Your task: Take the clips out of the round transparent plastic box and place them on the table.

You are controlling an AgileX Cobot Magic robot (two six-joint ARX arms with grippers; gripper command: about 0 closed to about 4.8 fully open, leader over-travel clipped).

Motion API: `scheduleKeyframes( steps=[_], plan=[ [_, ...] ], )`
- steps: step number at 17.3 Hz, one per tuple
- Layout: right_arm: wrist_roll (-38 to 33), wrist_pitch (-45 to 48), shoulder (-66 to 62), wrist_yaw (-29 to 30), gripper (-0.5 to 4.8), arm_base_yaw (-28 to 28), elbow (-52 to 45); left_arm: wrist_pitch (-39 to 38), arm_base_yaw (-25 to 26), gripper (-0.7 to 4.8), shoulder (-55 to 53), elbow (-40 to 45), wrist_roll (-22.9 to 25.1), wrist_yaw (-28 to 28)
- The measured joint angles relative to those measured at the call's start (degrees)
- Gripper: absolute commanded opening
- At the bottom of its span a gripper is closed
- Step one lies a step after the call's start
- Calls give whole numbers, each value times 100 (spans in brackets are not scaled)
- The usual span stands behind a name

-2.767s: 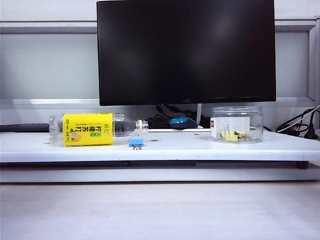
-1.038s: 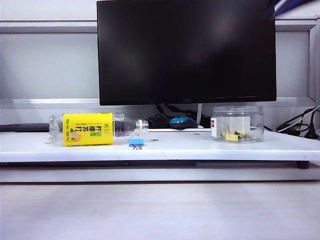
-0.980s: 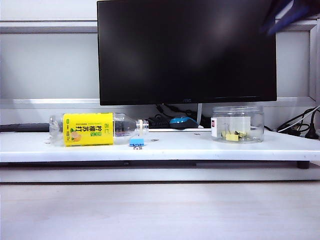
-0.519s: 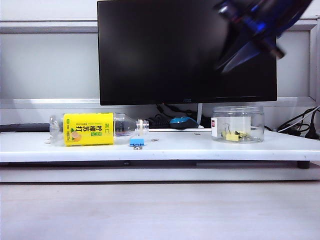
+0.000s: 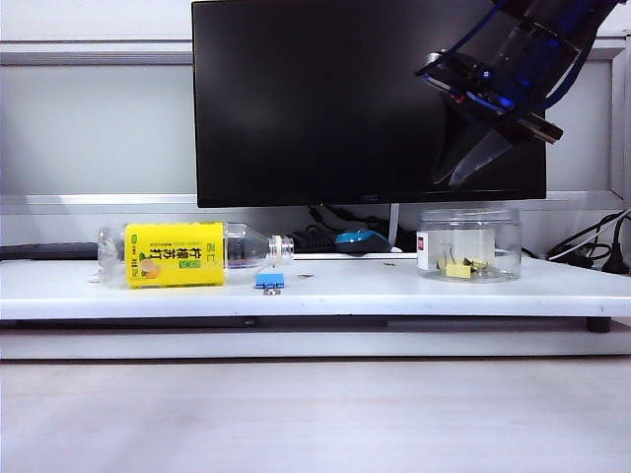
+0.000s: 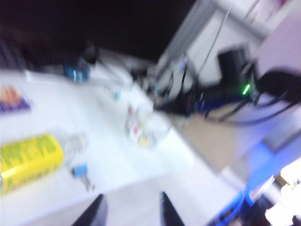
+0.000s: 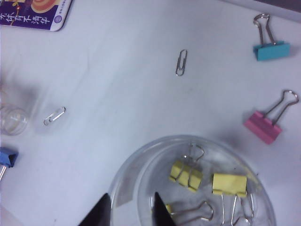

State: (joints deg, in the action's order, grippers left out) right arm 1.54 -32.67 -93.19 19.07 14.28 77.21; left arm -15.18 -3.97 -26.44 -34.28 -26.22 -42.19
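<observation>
The round transparent plastic box (image 5: pixel 467 244) stands on the right of the white table (image 5: pixel 345 296). Several yellow clips (image 7: pixel 186 174) lie inside it. A pink clip (image 7: pixel 263 125) and a teal clip (image 7: pixel 270 49) lie on the table (image 7: pixel 117 70) outside the box (image 7: pixel 155 145). My right gripper (image 5: pixel 452 180) hangs well above the box, tilted down towards it. It is open and holds nothing (image 7: pixel 130 207), its tips over the box's rim. My left gripper (image 6: pixel 131 207) shows only in its blurred wrist view, open and empty, high over the table's edge.
A yellow-labelled bottle (image 5: pixel 187 254) lies on its side at the left, a lone blue clip (image 5: pixel 268 281) by its mouth. Two paper clips (image 7: pixel 181 62) and a purple card (image 7: pixel 33 12) lie on the table. A monitor (image 5: pixel 365 99) stands behind, cables (image 5: pixel 592 251) at far right.
My right arm has swung in from the upper right corner and come over the box. The box, bottle and blue clip have not moved.
</observation>
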Motion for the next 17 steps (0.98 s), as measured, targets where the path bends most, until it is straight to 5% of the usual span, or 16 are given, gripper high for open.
scheduleKeyframes(
  steps=[2, 9, 11, 17],
  plan=[
    [2, 46, 0, -2, 118, 0, 0, -212, -540, 249, -566, -278, 348, 345],
    [4, 24, -212, -101, 149, 2, 0, -249, -3967, 248, -2898, -1528, 1904, 3025],
    [4, -15, -258, -116, 149, -2, -2, -306, -4304, 247, -3412, -1923, 2092, 3689],
    [26, -15, -332, -321, 149, 2, -2, -269, -4367, 247, -4166, -2291, 2092, 4218]
  ],
)
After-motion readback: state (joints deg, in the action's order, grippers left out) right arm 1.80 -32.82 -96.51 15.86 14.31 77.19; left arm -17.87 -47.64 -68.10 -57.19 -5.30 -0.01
